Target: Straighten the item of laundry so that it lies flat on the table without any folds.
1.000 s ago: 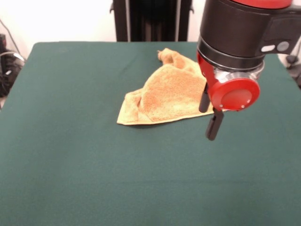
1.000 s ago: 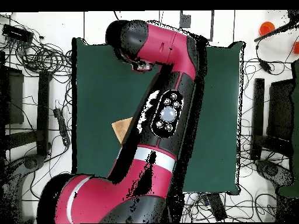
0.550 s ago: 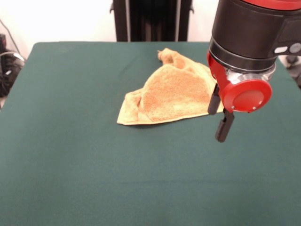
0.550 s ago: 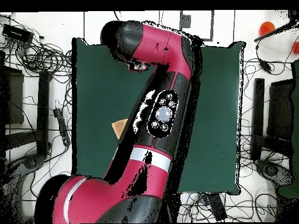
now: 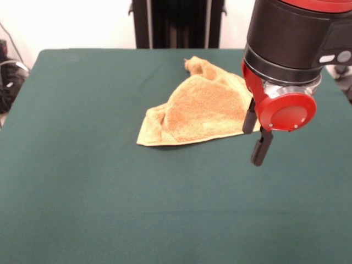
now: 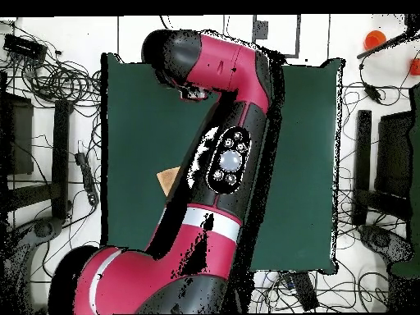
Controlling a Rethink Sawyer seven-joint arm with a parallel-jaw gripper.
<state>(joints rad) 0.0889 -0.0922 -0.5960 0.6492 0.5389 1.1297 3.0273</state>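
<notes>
Your spread, empty black fingers hover just beside the crumpled golden-orange terry towel, which stretches away from them across the green-clothed bench.

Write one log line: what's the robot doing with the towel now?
towel: crumpled, folded over, on green table | gripper: open, empty, hanging above table beside towel's edge | flattening: not done

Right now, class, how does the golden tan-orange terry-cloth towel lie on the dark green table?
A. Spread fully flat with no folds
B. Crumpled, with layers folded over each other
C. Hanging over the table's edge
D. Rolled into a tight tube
B: the golden tan-orange terry-cloth towel is bunched, one layer folded over another, resting wholly on the dark green table.
</notes>
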